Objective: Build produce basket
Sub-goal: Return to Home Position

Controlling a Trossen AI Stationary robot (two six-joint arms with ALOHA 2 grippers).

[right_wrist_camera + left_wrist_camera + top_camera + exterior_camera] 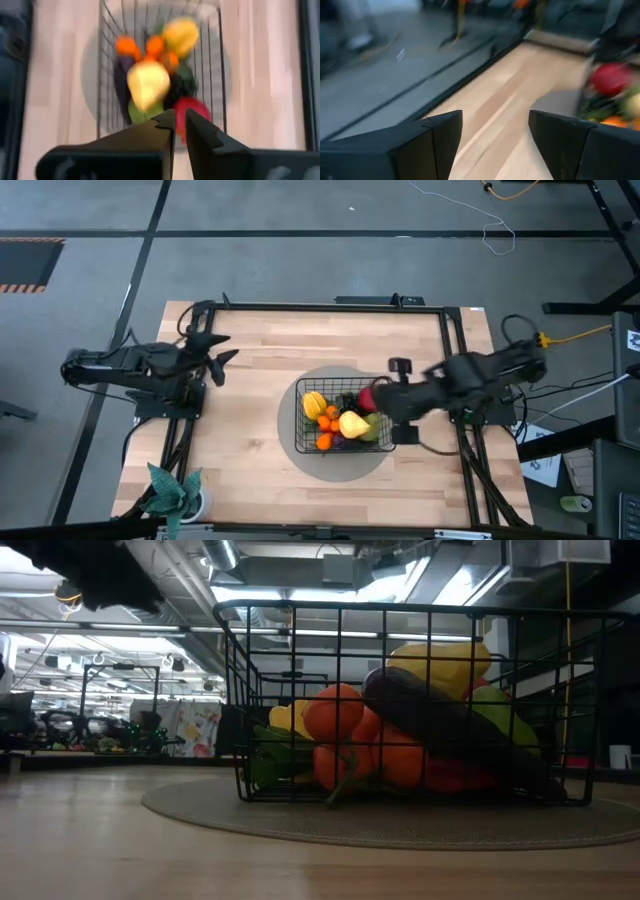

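Note:
The black wire basket (303,442) stands on a round grey mat near the table's middle. It holds the produce: a yellow pear (352,423), a yellow ridged fruit (314,402), small oranges (326,420), a red apple (368,397), a green fruit and dark pieces. The low view shows the basket (250,690) with a dark eggplant (440,720) lying over the oranges (340,712). My right gripper (384,395) (180,122) hovers over the basket's right side above the red apple (196,109), its fingers nearly together with nothing between them. My left gripper (218,356) (495,140) is open over the table's left part.
A round grey mat (330,465) lies under the basket. A green potted plant (175,490) stands at the near left corner. Bare wood (260,360) stretches between the left gripper and the basket, and along the far edge. A black frame (320,306) borders the table.

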